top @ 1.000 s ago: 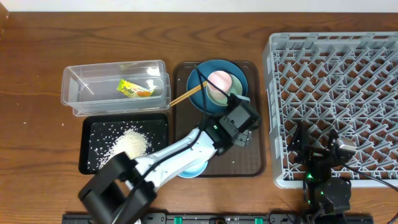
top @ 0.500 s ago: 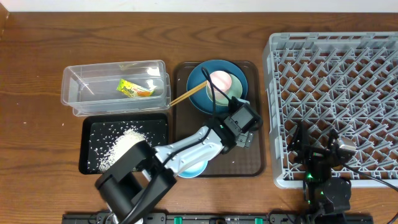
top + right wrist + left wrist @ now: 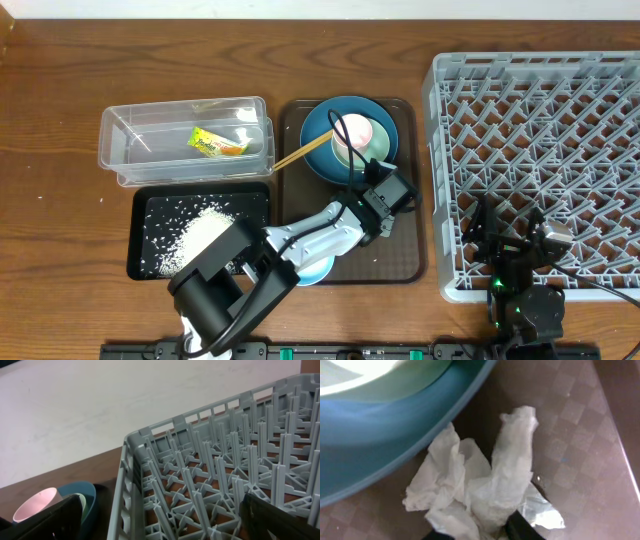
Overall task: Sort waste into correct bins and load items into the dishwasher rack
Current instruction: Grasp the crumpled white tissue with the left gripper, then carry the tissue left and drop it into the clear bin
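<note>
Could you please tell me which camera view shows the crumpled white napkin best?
The left wrist view: the crumpled white napkin shows large and close, lying on the brown tray beside the blue plate. Overhead, the left gripper largely hides it. The right wrist view misses it.

Crumpled paper napkin (image 3: pixel 490 480), glossy plate (image 3: pixel 380 435), seemingly matt plastic tray (image 3: pixel 570 425).

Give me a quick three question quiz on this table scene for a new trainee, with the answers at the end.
1. What white thing lies beside the blue plate, between the fingers of the left gripper?
2. True or false: the snack wrapper lies in the clear tub.
3. The heap of rice lies in: A clear tub, B black tray, C blue plate.
Key: 1 crumpled napkin; 2 true; 3 B.
</note>
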Robot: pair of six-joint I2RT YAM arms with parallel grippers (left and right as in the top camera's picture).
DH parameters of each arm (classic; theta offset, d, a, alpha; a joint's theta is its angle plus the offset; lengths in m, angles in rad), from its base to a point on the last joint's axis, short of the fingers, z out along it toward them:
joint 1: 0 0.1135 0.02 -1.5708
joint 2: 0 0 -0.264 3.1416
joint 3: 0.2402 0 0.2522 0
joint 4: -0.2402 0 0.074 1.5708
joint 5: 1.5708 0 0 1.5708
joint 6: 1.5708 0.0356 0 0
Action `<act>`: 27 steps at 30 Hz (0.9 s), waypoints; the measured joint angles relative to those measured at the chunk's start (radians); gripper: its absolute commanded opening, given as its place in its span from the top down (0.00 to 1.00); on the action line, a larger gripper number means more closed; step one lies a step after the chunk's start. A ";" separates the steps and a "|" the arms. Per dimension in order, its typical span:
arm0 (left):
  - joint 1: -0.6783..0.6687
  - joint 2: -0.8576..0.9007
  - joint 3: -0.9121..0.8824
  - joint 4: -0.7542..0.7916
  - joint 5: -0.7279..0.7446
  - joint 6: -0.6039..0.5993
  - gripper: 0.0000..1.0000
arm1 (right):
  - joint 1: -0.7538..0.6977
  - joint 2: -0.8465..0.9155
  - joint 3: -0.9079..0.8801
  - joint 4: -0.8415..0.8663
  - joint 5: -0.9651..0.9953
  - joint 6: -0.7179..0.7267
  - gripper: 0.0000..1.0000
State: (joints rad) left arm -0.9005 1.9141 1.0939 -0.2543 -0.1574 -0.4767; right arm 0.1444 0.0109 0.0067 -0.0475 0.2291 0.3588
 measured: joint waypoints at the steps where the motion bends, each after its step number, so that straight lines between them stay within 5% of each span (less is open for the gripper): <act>1: 0.000 -0.003 0.000 -0.010 0.001 0.000 0.85 | 0.000 0.000 0.000 0.000 0.000 0.000 0.01; 10: -0.001 -0.194 -0.005 -0.127 -0.006 0.002 0.89 | 0.000 0.000 0.000 0.000 0.000 0.000 0.01; 18: 0.039 -0.456 -0.004 -0.164 -0.321 0.018 0.76 | 0.000 0.000 0.000 0.000 0.000 0.000 0.01; 27: 0.298 -0.453 -0.004 -0.164 -0.531 0.032 0.76 | 0.000 0.000 0.000 0.000 0.000 0.000 0.01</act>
State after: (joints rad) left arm -0.6025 1.4612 1.0897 -0.4187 -0.6880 -0.4446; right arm 0.1444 0.0109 0.0067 -0.0479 0.2291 0.3588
